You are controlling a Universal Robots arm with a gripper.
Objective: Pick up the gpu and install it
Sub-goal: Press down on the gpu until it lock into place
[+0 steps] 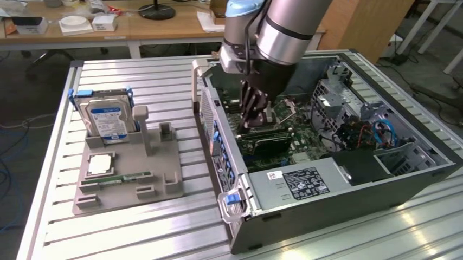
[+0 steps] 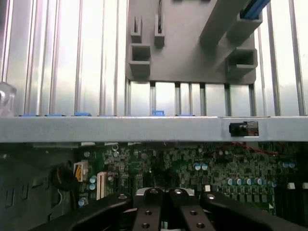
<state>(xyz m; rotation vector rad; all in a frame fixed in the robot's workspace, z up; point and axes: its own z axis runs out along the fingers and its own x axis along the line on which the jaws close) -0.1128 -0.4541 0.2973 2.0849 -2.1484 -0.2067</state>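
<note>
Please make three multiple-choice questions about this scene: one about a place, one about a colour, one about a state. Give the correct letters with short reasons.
1. Where is the gripper?
A. over the grey holder
B. inside the open computer case
C. above the wooden desk

2. What colour is the label on the hard drive?
A. blue and white
B. red
C. yellow

3. How do the gripper's fingers stand?
A. wide open
B. shut
C. taken off

Answers:
1 B: the arm reaches down into the computer case, right above the graphics card on the motherboard.
2 A: the drive standing in the grey holder carries a blue and white label.
3 B: the wrist view shows the fingers together.
</note>
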